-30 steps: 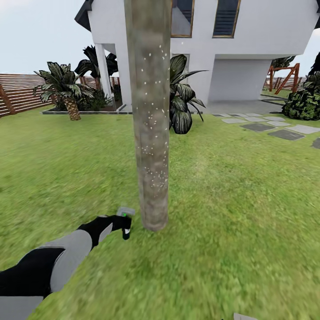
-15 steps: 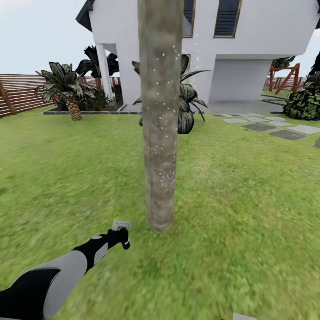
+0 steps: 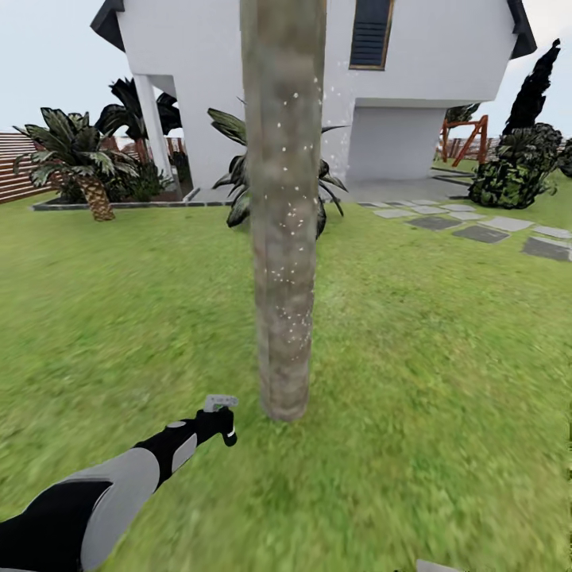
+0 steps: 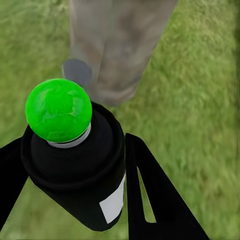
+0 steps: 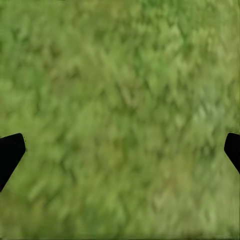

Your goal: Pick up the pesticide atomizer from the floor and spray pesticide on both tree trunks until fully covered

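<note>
Head view: left gripper low at 7 o'clock, clamped on the pesticide atomizer, green ball top up. Atomizer sits just beside the base of the tree trunk, at its 8 o'clock, not touching. Trunk dotted with tiny white specks. Left wrist view: black fingers flank the dark bottle, green ball on top, whitish label visible. Right wrist view: right gripper over lawn, fingertips wide apart, nothing between. White house at 12 o'clock behind trunk.
</note>
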`<state>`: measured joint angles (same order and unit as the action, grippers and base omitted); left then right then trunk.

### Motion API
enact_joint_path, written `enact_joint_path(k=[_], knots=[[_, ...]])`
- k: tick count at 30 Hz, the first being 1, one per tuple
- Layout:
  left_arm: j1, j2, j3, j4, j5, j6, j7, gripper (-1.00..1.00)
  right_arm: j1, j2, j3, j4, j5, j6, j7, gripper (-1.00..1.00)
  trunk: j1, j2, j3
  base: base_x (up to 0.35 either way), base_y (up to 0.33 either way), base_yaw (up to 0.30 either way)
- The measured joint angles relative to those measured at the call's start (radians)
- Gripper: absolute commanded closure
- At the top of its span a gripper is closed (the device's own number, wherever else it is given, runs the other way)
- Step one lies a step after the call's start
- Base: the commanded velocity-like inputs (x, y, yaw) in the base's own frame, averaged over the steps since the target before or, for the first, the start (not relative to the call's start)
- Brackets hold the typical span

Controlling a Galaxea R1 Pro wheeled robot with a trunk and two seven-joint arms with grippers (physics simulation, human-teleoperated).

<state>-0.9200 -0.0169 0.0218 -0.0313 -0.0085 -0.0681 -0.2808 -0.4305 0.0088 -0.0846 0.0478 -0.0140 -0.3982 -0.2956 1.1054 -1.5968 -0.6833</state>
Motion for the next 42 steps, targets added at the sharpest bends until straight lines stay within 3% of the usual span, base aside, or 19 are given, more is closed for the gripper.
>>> enact_joint_path(k=[18,23,25,28,31,42], knots=[[0.008,-0.002,0.000,0.000,0.000,0.001,0.000,1.00,0.000,0.000,0.000,0.000,0.000,0.000,0.000,-1.00,0.000,0.000,0.000,0.021,0.340,-0.292],[0.008,-0.002,-0.001,0.000,-0.001,0.000,0.000,1.00,0.000,0.000,0.000,0.000,0.000,0.000,0.000,-1.00,0.000,0.000,0.000,0.000,0.124,-0.086],[0.011,-0.014,-0.002,0.000,-0.001,-0.001,-0.001,1.00,0.000,0.000,-0.001,0.000,0.000,0.000,-0.001,-1.00,0.000,0.000,0.000,0.000,0.019,-0.069],[0.015,-0.059,-0.002,0.000,-0.002,-0.002,-0.001,1.00,0.000,-0.002,-0.001,0.000,0.000,0.000,-0.001,-1.00,0.000,0.000,0.000,0.000,0.005,-0.214],[0.019,-0.076,-0.002,0.000,-0.003,-0.002,0.002,1.00,0.000,-0.003,0.000,0.000,0.000,0.000,-0.001,-1.00,0.000,0.000,0.000,0.000,0.001,-0.278],[0.021,-0.079,-0.002,0.000,-0.004,-0.001,0.002,1.00,0.000,0.000,0.000,0.000,0.000,0.000,0.000,-1.00,0.000,0.000,0.000,-0.045,0.163,-0.164]])
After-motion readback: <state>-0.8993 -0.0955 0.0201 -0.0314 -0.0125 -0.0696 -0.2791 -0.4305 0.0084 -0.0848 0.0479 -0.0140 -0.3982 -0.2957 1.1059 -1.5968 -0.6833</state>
